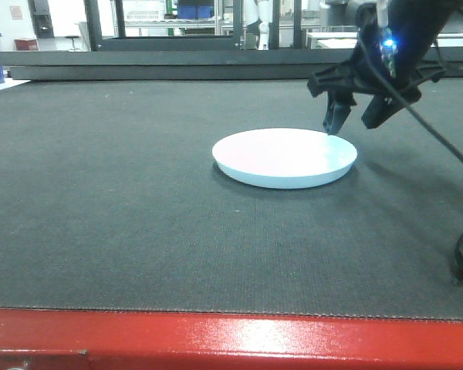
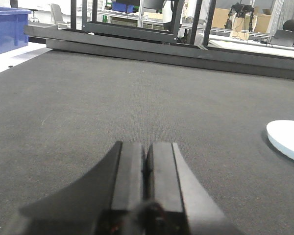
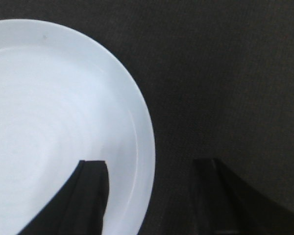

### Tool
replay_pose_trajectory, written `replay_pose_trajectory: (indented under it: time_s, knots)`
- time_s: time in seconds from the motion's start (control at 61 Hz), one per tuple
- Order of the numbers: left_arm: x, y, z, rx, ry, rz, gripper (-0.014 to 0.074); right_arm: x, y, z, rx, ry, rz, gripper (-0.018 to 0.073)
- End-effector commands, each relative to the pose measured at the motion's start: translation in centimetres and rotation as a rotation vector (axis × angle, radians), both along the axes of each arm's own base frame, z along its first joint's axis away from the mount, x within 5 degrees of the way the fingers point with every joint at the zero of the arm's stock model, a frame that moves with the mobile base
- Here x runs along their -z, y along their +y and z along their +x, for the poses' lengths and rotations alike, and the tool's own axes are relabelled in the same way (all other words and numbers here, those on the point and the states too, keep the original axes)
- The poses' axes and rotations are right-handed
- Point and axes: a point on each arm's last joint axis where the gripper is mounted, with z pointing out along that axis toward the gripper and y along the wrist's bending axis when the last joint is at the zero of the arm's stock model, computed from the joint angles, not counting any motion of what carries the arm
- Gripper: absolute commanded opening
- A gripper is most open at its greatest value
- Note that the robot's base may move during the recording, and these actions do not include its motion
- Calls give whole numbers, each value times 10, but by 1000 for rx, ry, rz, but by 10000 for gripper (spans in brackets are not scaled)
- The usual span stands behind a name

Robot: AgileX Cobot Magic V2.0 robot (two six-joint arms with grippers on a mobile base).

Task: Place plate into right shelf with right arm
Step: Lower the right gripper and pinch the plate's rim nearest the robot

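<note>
White and shallow, the plate (image 1: 285, 156) lay flat on the dark grey woven surface (image 1: 100, 200), directly below the right fingers (image 1: 337, 114). The right fingers were spread wide and held nothing. In the right wrist view, one finger (image 3: 90, 196) hung over the plate's inner face just inside the rim. The other (image 3: 210, 196) hung over bare surface outside the rim, so the rim's edge lay between the two. The front view placed the fingertips at the plate's far right edge; whether either tip touched the plate could not be determined. The right arm (image 1: 405, 35) reached down to them from above, with a black cable (image 1: 447, 154) trailing beside it.

The left fingers (image 2: 130, 181) were pressed together, pad to pad, well above the surface. From these fingers, the plate lay ahead and well off to the right. A blue bin (image 2: 7, 27) stood far ahead to their left. A red frame edge (image 1: 216, 335) bordered the surface at the front.
</note>
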Motion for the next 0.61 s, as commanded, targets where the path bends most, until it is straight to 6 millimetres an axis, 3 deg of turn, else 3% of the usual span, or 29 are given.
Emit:
replay_pose_trajectory:
  time_s: [0.0,0.262,0.59]
  knots:
    - [-6,0,-1,8,-92,-18,-47,-30,0,7,1,-147,26,470]
    - [-6,0,-1,8,-92,-18,-47,-16,3,12,-1,-138,23,464]
    - [-6,0,-1,8,-92,-18,-47,-3,10,13,-18,-103,13,237]
